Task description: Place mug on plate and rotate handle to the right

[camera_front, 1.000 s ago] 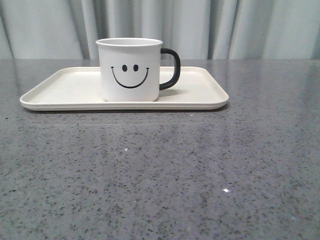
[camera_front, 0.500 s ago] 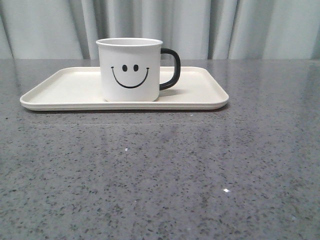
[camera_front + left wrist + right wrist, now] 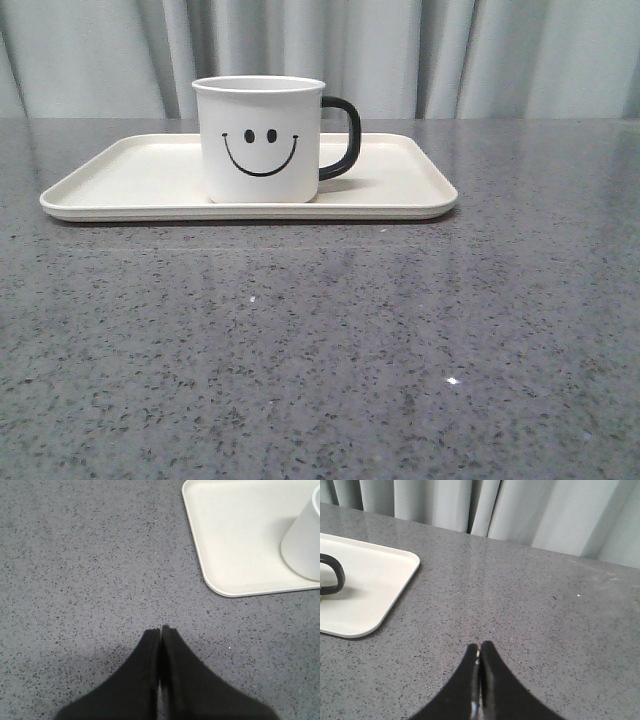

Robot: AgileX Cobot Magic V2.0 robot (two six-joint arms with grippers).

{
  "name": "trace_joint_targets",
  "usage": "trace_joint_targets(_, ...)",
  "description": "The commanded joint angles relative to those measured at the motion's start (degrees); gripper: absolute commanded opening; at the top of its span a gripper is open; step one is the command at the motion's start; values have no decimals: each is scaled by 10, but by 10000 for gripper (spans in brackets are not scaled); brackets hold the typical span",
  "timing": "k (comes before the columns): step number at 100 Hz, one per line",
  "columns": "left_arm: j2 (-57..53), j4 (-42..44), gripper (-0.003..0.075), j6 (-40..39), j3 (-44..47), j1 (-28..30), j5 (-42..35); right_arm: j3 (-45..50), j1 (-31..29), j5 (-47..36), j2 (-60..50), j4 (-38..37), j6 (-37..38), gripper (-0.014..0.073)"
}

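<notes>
Nothing has shifted across the last second: the white cylindrical mug with a black smiley face sits exactly where it did, upright on the large cream-white rectangular plate with rounded corners and a low rim, a little right of the plate's middle. Its glossy black C-shaped loop handle points to 3 o'clock in the front view, the face turned squarely to the camera. That stillness, with both arms clear, suggests the task is finished; no further turning looks needed.

The left gripper has its black fingers pressed together on nothing, hovering over bare surface with the plate's corner off at its 2 o'clock. The right gripper is likewise pinched closed and empty, with the plate's end and the handle's curve at its 10 o'clock.

The mug looks smooth and matte-white, slightly tapered, with a thin rolled lip. The plate appears to be a hard, satin-finished plastic or melamine. The grey speckled stone-like surface is polished enough to give faint reflections. Pale pleated curtains hang behind.
</notes>
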Motion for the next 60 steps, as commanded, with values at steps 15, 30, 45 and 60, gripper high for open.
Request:
trace_joint_targets(15,-2,-8,-20,-4,-14,2,-39,-14,-3,-47,1,-3,-2,-65)
trace_joint_targets(30,-14,4,-20,-4,9,2,-62,-14,-3,-47,1,-3,-2,-65)
trace_joint_targets(45,-70,9,-20,-4,96,2,-204,-14,-3,-47,1,-3,-2,-65)
trace_joint_targets(60,-141,9,-20,-4,222,2,-369,-14,-3,-47,1,-3,-2,-65)
